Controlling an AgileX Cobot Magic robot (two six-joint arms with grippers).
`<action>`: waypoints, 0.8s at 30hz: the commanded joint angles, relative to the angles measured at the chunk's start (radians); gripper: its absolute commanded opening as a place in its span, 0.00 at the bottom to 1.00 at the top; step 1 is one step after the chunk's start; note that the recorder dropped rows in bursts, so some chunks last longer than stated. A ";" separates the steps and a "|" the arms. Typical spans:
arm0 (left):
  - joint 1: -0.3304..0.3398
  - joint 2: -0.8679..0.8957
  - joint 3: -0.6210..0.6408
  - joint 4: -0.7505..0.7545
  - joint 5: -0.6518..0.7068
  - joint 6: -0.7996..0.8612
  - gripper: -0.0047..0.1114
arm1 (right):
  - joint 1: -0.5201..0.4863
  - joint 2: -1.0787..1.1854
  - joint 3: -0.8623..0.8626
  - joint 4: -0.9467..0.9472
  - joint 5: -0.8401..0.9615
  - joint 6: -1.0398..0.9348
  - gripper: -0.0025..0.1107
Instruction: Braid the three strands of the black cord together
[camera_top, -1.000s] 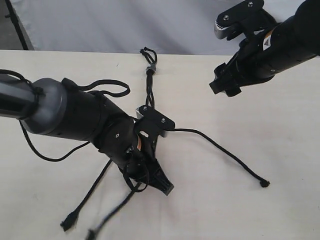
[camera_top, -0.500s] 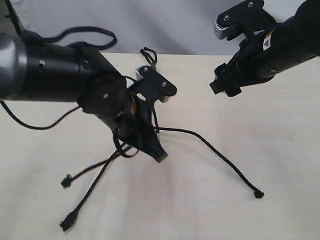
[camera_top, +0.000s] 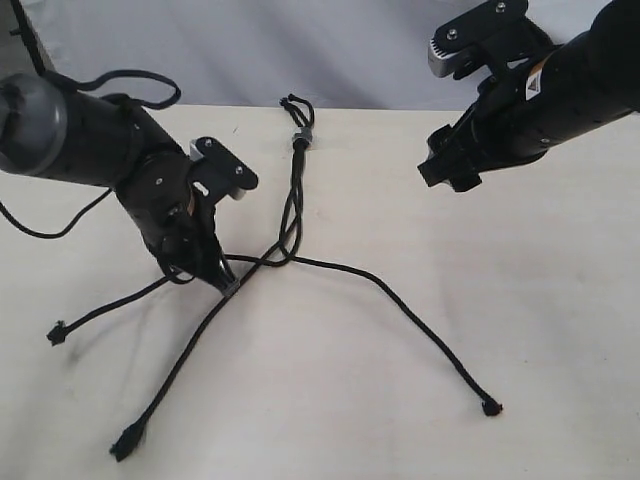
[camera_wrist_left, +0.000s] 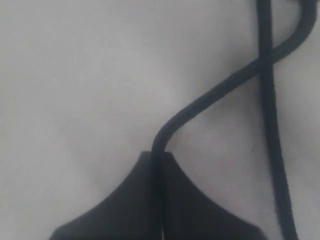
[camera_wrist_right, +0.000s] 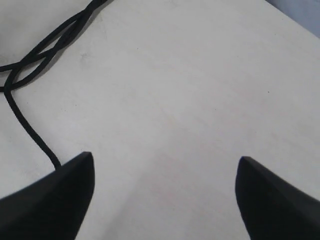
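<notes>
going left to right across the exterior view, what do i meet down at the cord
first strand tip → second strand tip → left gripper pinching a strand → grey band → third strand tip

Pale table (camera_top: 560, 330), white backdrop (camera_top: 200, 50) behind

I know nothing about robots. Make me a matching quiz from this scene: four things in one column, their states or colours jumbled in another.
1 left claw
2 right claw
3 grey band
4 table

A open, holding nothing
B cream-coloured
C shut on a strand
D wrapped round the black cord

Pairs: 1-C, 2-A, 3-D, 4-B
</notes>
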 joint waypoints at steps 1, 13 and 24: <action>-0.004 0.064 0.000 -0.024 0.003 0.002 0.04 | -0.004 -0.008 0.004 -0.007 -0.022 0.002 0.67; -0.278 0.062 0.033 -0.260 0.118 0.064 0.04 | -0.004 -0.008 0.004 -0.007 -0.051 0.002 0.67; -0.226 -0.132 0.034 0.134 0.152 -0.363 0.04 | -0.004 -0.008 0.004 -0.007 -0.036 0.002 0.67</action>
